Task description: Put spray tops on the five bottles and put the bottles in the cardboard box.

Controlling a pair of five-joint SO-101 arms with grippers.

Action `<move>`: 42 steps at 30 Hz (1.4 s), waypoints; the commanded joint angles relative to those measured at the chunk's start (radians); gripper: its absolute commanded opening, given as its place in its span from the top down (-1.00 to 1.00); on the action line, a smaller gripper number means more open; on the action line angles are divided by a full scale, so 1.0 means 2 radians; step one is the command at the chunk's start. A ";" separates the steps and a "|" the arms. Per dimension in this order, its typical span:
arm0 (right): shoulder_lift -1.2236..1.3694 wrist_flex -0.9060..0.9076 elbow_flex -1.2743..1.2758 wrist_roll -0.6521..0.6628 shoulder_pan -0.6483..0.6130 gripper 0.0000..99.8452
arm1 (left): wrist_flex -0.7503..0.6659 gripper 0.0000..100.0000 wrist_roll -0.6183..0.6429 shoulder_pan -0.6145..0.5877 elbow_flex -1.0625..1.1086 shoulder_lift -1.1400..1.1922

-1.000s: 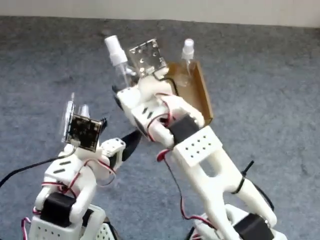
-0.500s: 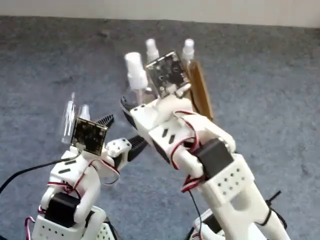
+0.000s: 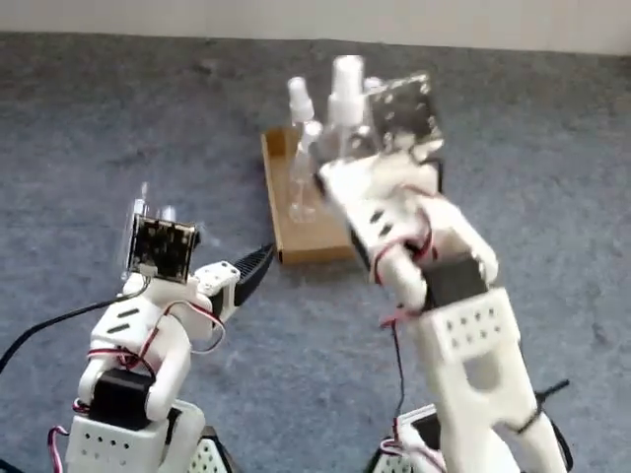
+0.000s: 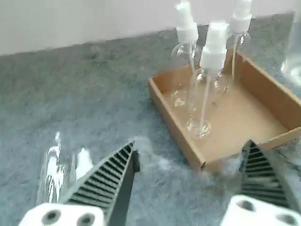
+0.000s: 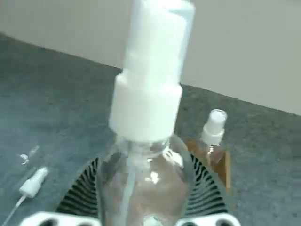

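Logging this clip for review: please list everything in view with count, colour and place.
Grey carpet: one, grey, under everything.
Brown cardboard box: one, brown, on the carpet.
Clear plastic bottles with white spray tops: three, clear, upright in the box.
Held clear plastic bottle with white spray top: one, in the right pincer.
Topless clear plastic bottle: one, clear, lying on the carpet.
Loose white spray top: one, white, beside that bottle.
Left pincer: one, black, open, empty.
Right pincer: one, black, shut on the held bottle.
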 commanded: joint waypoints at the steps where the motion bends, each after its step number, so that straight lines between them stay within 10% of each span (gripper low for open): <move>1: 0.043 -0.064 0.010 0.008 0.039 0.99 | 0.002 0.44 -0.003 -0.008 -0.001 -0.005; 17: 0.205 -0.376 0.156 -0.017 0.076 0.99 | -0.031 0.58 -0.004 -0.009 0.036 -0.001; 42: 0.373 -0.539 0.127 -0.016 0.076 0.99 | -0.031 0.58 -0.004 -0.007 0.037 -0.001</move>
